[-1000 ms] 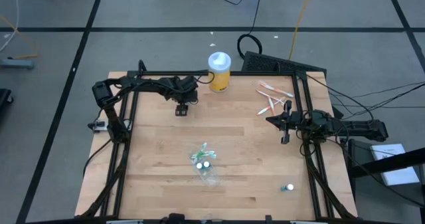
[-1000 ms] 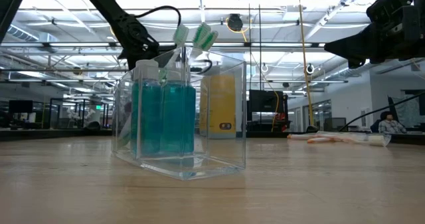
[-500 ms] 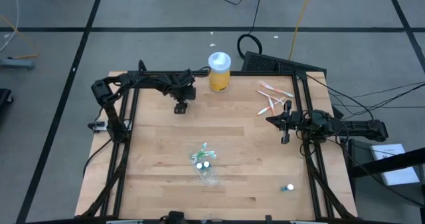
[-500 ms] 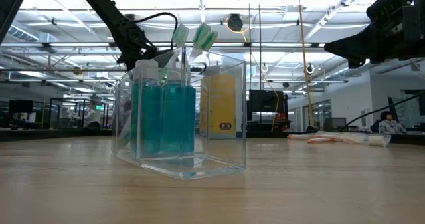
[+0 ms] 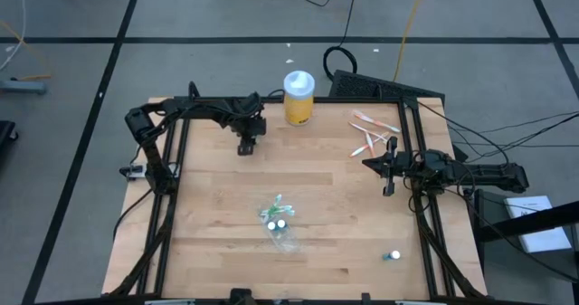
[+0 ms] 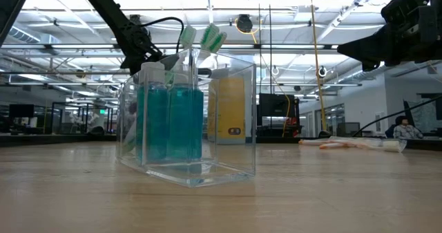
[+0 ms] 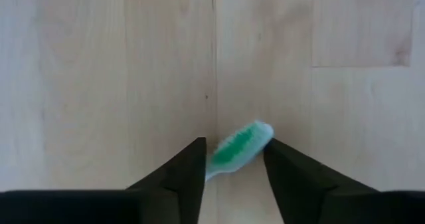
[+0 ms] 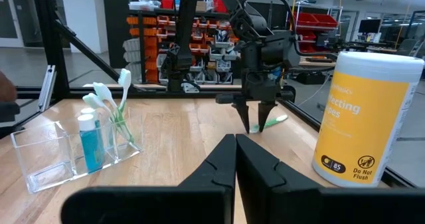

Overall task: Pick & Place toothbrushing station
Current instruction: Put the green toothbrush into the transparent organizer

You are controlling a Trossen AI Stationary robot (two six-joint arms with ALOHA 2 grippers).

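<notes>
Surface: we see a pale wooden table point(image 5: 317, 187) in a black frame, standing on a grey floor crossed by dark lines.
Room: across the tabletop we look into a large hall with bright ceiling lights, shelving and red bins.
Left gripper point(image 5: 245, 146): it sits at the far left of the table, fingers pointing down, with a green toothbrush point(image 7: 238, 148) between them; the head pokes out past the fingertips point(image 7: 192, 159). We cannot tell whether the pads actually press on the handle.
Toothbrushing station point(image 5: 280, 223): the clear container stands at the near middle of the table, well apart from both arms, holding teal bottles and green-and-white brushes.
Yellow jar point(image 5: 298, 98): white-lidded, at the far edge, just right of the left gripper.
Loose toothbrushes point(image 5: 373, 133): a scatter of pale and orange ones at the far right.
Right gripper point(image 5: 390, 168): it hovers at the right edge, fingers pressed together on nothing.
Small white thing point(image 5: 394, 255): near right corner; too small for us to identify.
Hidden: the green toothbrush's handle is cut off behind the left fingers.
</notes>
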